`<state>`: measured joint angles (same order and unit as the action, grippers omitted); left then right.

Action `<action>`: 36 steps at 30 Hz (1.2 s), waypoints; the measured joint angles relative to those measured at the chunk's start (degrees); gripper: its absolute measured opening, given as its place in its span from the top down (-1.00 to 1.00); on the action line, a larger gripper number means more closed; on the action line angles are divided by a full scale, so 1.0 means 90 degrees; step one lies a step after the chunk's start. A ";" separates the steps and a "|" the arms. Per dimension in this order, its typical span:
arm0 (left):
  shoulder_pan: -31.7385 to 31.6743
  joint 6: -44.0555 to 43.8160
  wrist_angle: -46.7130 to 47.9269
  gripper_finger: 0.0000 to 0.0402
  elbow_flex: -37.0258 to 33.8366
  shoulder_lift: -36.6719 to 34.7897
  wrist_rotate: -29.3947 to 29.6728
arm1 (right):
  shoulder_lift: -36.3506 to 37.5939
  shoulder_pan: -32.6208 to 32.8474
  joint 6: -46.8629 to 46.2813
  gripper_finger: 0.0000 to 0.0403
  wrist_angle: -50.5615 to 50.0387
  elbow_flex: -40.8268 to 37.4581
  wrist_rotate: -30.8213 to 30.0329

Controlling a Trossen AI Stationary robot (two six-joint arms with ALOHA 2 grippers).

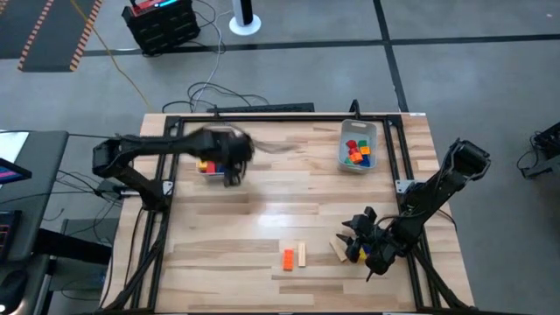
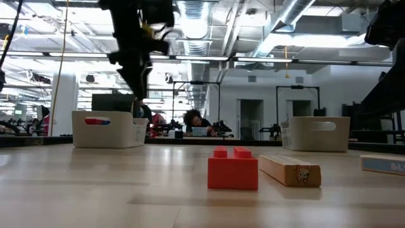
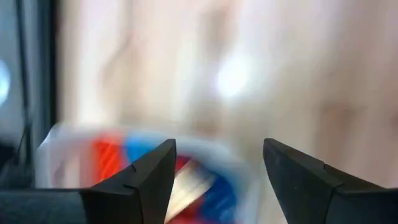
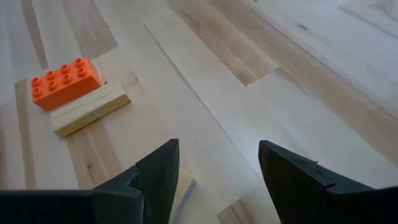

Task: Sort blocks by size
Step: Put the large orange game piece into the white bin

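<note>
Orange brick [image 4: 66, 82] beside tan bar [image 4: 91, 108], open right claw [image 4: 217, 168] nearby

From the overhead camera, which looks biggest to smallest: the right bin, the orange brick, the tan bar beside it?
1. Right bin, clearly largest.
2. Orange brick and tan bar: alike in length, too close to rank.

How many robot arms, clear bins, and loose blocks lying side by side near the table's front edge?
Robot arms: 2, left gripper, right gripper
Clear bins: 2, left bin, right bin
Side-by-side blocks: 2, orange block, tan block
Total: 6
</note>
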<state>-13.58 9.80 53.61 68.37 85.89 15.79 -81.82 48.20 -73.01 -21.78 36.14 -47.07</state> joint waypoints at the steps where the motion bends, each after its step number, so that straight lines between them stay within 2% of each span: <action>1: 0.0346 -0.0039 -0.0244 -0.17 -0.0016 0.0068 -0.0104 | 0.0000 -0.0002 0.0000 -0.24 0.0002 0.0000 0.0000; 4: 0.1383 -0.0118 -0.0960 -0.17 -0.0033 0.0394 -0.0233 | 0.0000 0.0003 0.0000 -0.24 0.0011 0.0000 0.0000; 8: 0.2580 -0.0403 -0.2413 -0.17 -0.0040 0.0824 -0.0221 | 0.0000 0.0003 0.0002 -0.24 0.0054 -0.0002 0.0000; 11: 0.3188 -0.0551 -0.3368 -0.17 -0.0035 0.1143 -0.0205 | 0.0000 0.0003 0.0009 -0.24 0.0066 -0.0002 0.0000; 14: 0.3582 -0.0594 -0.3635 -0.17 0.0165 0.1425 -0.0193 | 0.0000 0.0003 0.0019 -0.24 0.0081 -0.0002 0.0000; 21: 0.3951 -0.0511 -0.3350 -0.17 0.1247 0.2575 -0.0558 | 0.0000 -0.0082 0.0165 -0.24 0.0155 -0.0002 0.0000; 28: 0.4030 0.0443 -0.2616 -0.17 0.2482 0.3490 -0.1316 | 0.0000 -0.0017 0.0165 -0.24 0.0118 -0.0002 0.0002; 32: 0.4004 0.0402 -0.2792 -0.17 0.2629 0.3684 -0.1413 | 0.0000 -0.0019 0.0165 -0.24 0.0117 -0.0002 0.0006; 36: 0.3928 0.0267 -0.3237 -0.17 0.2381 0.3750 -0.1411 | 0.0000 -0.0019 0.0165 -0.24 0.0119 -0.0002 0.0010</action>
<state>21.76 12.20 24.48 89.81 119.64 3.09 -81.82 48.03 -71.53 -20.71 36.12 -46.98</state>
